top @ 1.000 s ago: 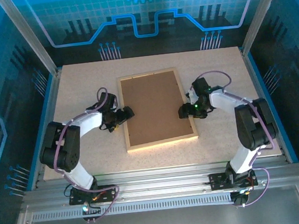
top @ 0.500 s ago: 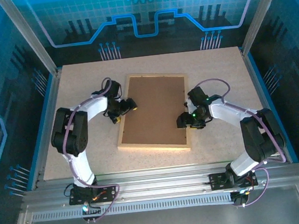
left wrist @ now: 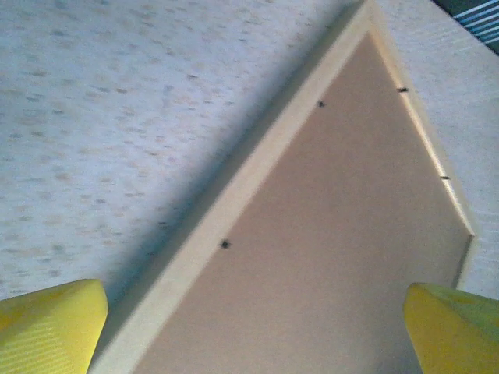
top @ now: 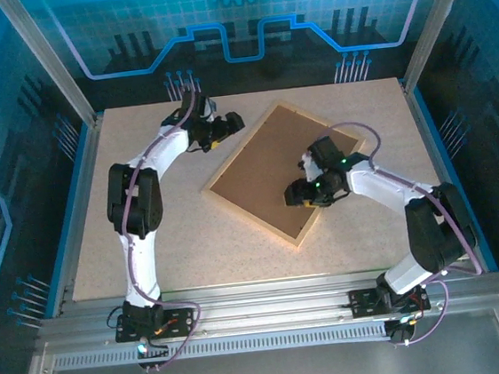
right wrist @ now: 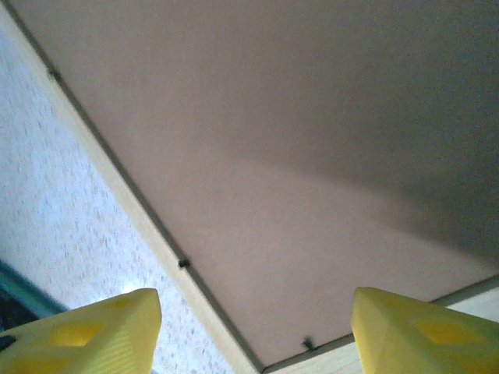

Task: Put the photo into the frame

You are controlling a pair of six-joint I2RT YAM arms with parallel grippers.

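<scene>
You'll find the frame (top: 249, 216) lying flat on the table (top: 240, 268), just right of centre in the top view. It sits at a diagonal, with one corner pointing to the upper edge. Its brown backing board (top: 261, 172) faces up, and the left wrist view shows small dark tabs (left wrist: 224, 244) along the inner edge of the wood.

Your right gripper (top: 293, 196) is over the lower right part of the board. Its yellow fingertips (right wrist: 86, 331) are spread apart and nothing is clamped between them.

Your left gripper (top: 232, 122) is in the upper left, above bare table and apart from the frame's top corner. Its fingertips (left wrist: 51, 323) are spread wide and hold nothing.
</scene>
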